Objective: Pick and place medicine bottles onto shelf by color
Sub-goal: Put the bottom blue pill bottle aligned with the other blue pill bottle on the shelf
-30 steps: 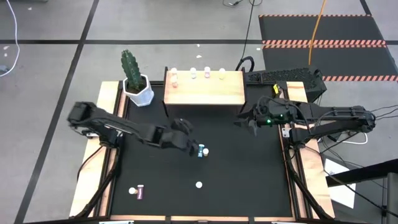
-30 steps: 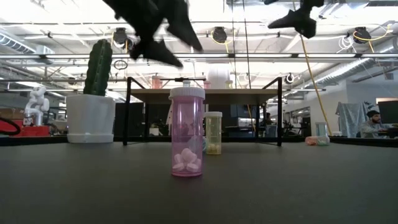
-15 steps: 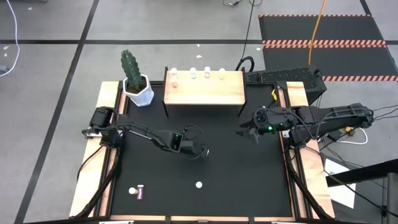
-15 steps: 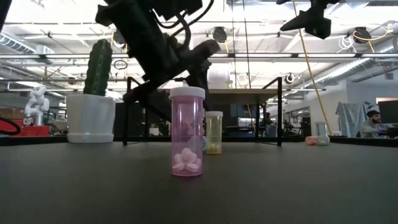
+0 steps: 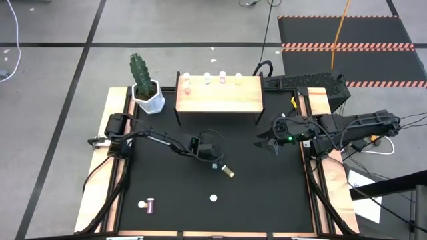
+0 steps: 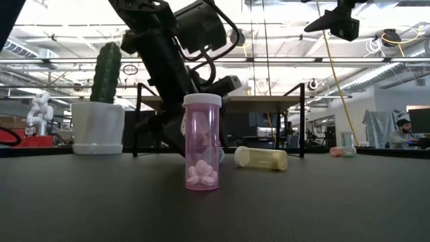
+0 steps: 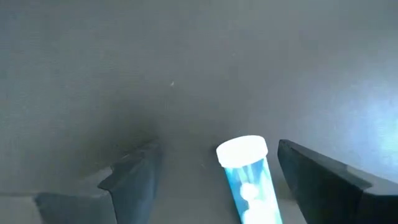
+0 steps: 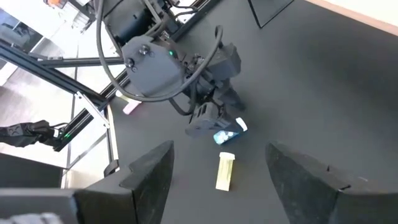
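Seen from above, lying toppled now at four o'clock of the lowered left gripper (image 5: 215,164), the yellow bottle (image 5: 228,173); seen low, resting sideways (image 6: 261,158); seen from the left wrist, straddling the blue bottle (image 7: 249,177) with fingers (image 7: 134,177) apart, complicating pickup; right gripper (image 5: 264,142) hovering, fingers apart.

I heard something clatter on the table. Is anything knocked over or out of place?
Yes. The yellow bottle lies on its side on the black mat, just beside the left gripper, whose open fingers straddle the blue bottle. A purple bottle near the front left corner lies flat too. The pink bottle stands upright.
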Motion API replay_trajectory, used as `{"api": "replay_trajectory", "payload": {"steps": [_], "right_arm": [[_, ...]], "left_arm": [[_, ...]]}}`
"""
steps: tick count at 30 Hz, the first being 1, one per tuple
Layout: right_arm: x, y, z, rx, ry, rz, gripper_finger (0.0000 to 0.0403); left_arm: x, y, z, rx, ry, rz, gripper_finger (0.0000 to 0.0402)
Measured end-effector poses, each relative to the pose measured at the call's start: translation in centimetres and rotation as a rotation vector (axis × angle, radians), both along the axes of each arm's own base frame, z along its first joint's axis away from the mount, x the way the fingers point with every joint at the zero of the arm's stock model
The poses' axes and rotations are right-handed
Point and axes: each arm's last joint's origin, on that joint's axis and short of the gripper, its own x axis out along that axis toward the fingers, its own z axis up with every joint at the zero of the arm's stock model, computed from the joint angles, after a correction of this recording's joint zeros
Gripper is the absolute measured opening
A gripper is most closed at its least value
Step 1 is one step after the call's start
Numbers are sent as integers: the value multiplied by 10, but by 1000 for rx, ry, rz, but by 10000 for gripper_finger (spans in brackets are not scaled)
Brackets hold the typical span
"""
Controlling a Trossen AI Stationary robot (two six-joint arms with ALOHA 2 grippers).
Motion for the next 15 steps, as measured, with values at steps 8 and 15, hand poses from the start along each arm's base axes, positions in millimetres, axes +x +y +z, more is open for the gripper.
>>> {"api": "replay_trajectory", "payload": {"steps": [8,15], "right_arm": [[-1,0,-1,-3,10,0,247],[-1,0,-1,-8,10,2,247]], "left_arm": [[0,2,-1,-3,7,2,275],[0,5,-2,12,19,-38,188]]}}
